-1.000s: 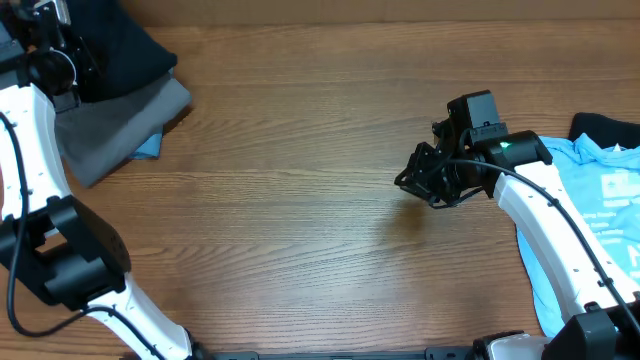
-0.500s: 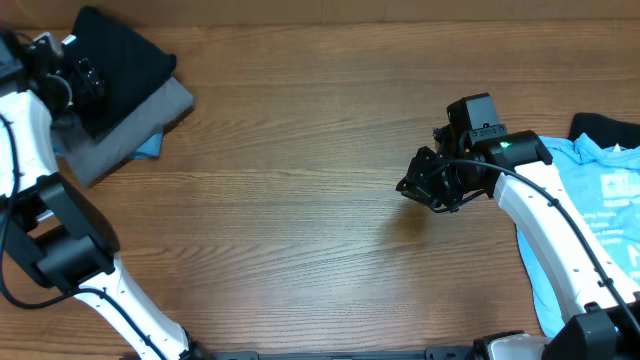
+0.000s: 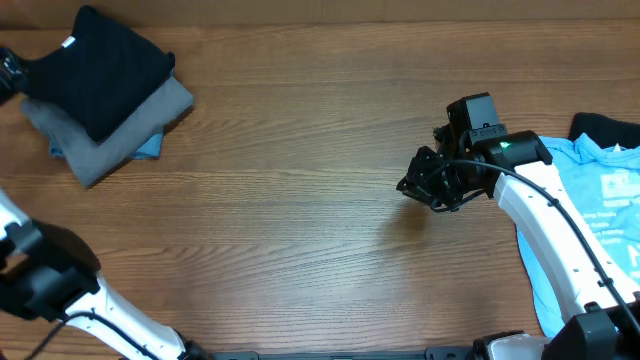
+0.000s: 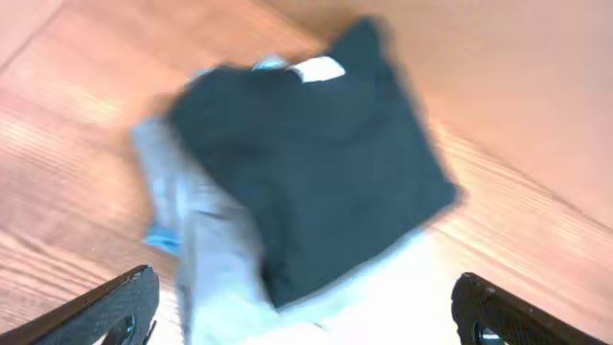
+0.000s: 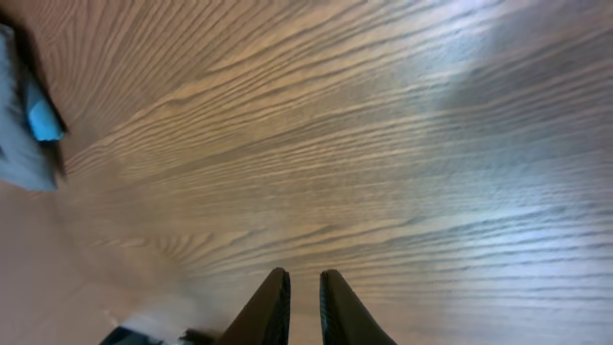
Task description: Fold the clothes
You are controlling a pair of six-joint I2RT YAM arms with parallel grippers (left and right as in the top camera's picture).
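Note:
A folded black T-shirt (image 3: 105,65) lies on top of folded grey trousers (image 3: 120,135) at the table's far left, with a bit of blue fabric (image 3: 150,148) sticking out underneath. My left gripper (image 3: 8,72) is at the frame's left edge, just off the stack. The left wrist view is blurred: the black T-shirt (image 4: 306,163) and grey trousers (image 4: 215,259) lie ahead of my left gripper (image 4: 306,316), which is open wide and holds nothing. My right gripper (image 3: 425,188) hovers over bare wood right of centre, shut and empty (image 5: 304,278).
A light-blue printed tee (image 3: 590,200) lies unfolded at the right edge, under my right arm. A black garment (image 3: 605,128) shows behind it at the top right. The wooden table (image 3: 300,200) spans the middle.
My left gripper opened, let go of the black T-shirt and drew back to the left, off the stack. The right arm has not moved.

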